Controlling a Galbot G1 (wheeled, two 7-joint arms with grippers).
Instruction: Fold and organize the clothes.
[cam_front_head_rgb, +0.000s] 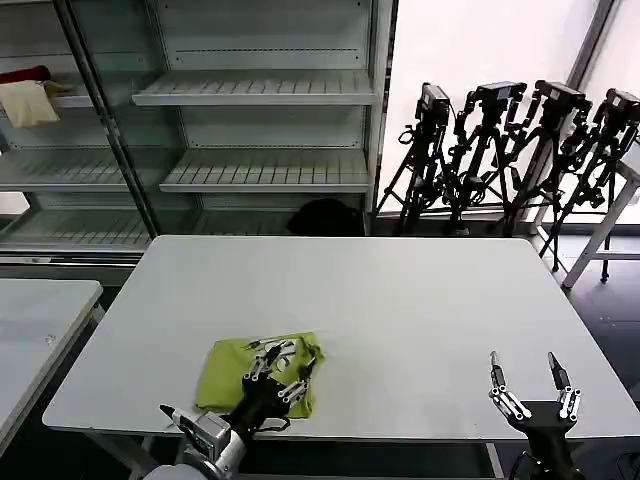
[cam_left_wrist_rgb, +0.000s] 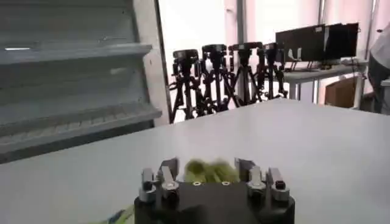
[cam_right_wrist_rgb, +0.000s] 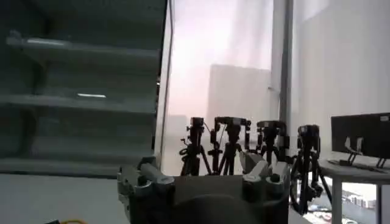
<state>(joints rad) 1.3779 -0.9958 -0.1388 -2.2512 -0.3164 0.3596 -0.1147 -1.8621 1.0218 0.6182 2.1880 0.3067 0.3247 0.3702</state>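
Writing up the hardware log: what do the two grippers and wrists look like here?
Both match: the left gripper and right gripper have black bases with slim silver-and-black fingers ending in dark tips. The left wrist carries a silver-grey housing. In the wrist views, each black base shows metal finger mounts with bolts.

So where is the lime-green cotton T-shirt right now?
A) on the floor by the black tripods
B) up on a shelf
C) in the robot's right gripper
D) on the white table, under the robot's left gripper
D: in the head view the bunched lime-green cotton T-shirt lies on the white table near its front edge, with the left gripper right over it.
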